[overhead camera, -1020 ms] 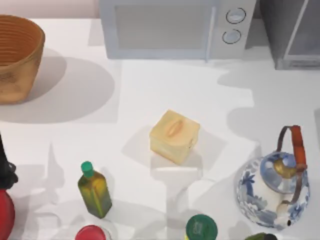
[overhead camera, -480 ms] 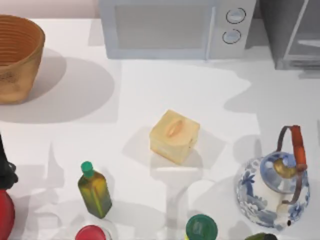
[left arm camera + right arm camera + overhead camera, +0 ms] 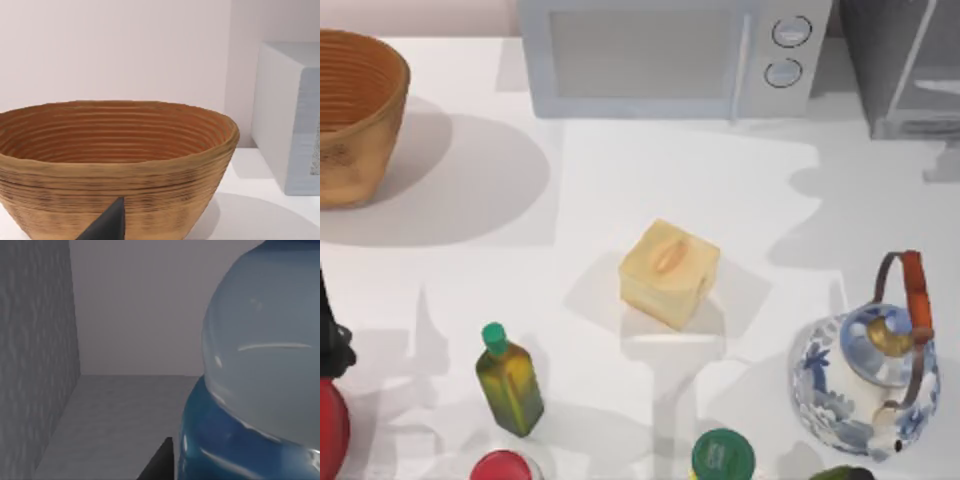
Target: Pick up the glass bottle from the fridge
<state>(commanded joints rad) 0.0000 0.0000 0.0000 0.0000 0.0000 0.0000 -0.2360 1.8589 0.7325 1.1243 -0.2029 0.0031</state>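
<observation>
Right wrist view: we had reached into the fridge (image 3: 40,365).
Glass bottle (image 3: 260,370) loomed beside our fingertip (image 3: 159,465); slippery, fragile; finger state unclear.

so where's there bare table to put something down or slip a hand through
Widest bare patch: between the woven basket, the microwave and the yellow box. Another open stretch lies between the box, the fridge and the teapot. The near edge is crowded: olive bottle, red-capped and green-capped items, teapot.
</observation>
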